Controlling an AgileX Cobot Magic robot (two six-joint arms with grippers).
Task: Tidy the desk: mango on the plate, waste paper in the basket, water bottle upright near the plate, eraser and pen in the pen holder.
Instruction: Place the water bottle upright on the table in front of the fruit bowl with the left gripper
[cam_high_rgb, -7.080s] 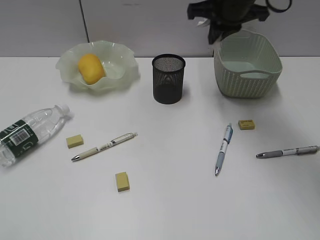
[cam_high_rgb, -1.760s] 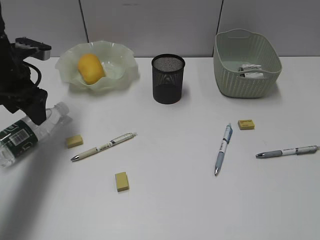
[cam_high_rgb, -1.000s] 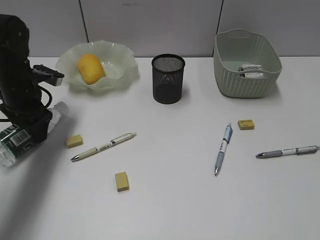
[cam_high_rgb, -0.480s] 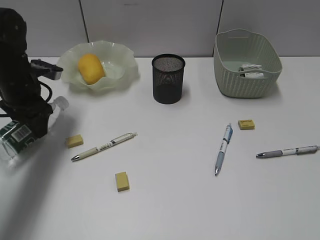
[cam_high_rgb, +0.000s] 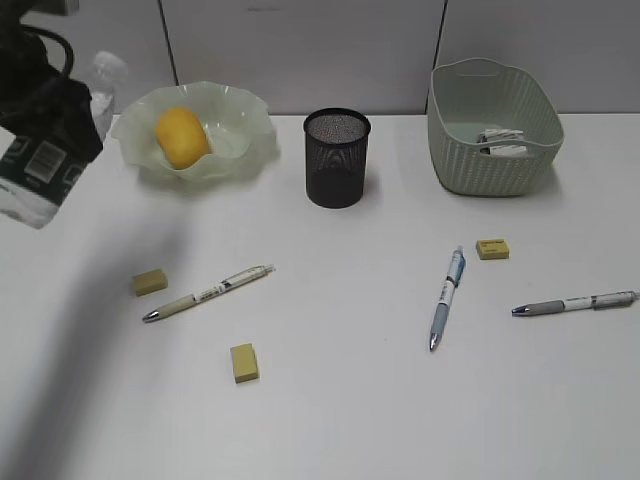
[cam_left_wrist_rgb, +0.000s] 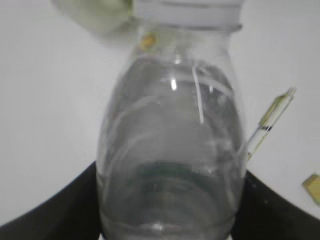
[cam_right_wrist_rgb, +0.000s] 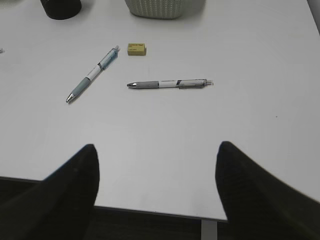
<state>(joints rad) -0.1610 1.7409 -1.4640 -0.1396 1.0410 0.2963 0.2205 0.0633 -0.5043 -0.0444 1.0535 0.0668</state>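
Note:
My left gripper is shut on the water bottle and holds it tilted in the air at the far left, cap uppermost. The bottle fills the left wrist view. The mango lies in the plate. The waste paper lies in the basket. The pen holder stands mid-desk. Three pens and three erasers lie on the desk. My right gripper is open and empty over the desk's near edge.
A grey partition wall runs behind the desk. The right wrist view shows the desk's front edge, two pens and an eraser.
My left gripper closed on the lying bottle and has lifted it up off the desk, tilting it cap-up. Much earlier the right arm was over the basket; it has since withdrawn.

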